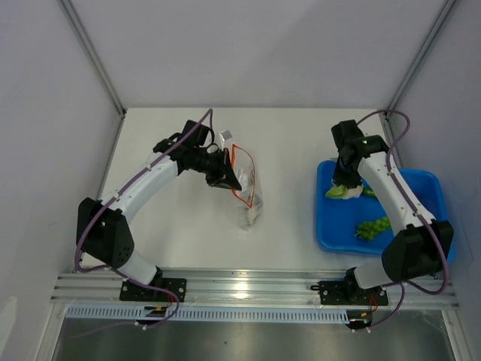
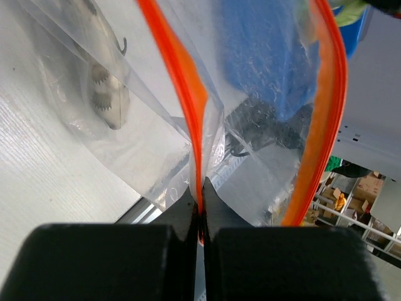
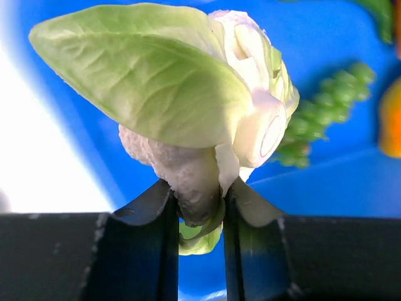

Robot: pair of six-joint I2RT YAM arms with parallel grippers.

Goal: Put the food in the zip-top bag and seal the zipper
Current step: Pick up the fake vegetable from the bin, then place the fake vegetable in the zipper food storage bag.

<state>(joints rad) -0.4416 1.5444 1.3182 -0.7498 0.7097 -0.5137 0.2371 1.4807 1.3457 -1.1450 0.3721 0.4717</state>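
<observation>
Nothing in any view can be read: no text, label, brand, number or sign. The bag (image 2: 156,144) pinched in the left jaws shows no legible print. Neither does the food (image 3: 188,94) between the right jaws, or the tray (image 1: 421,199) beneath them. Boxes (image 2: 341,200) far beyond the left jaws, to their right, are too small and blurred to make out any marking.

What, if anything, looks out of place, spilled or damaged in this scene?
Nothing stands out. The left end effector pinches one lip of the zip-top bag at its orange zipper, mouth open. The right end effector holds a leafy white-green toy above the blue tray, where green pieces lie.
</observation>
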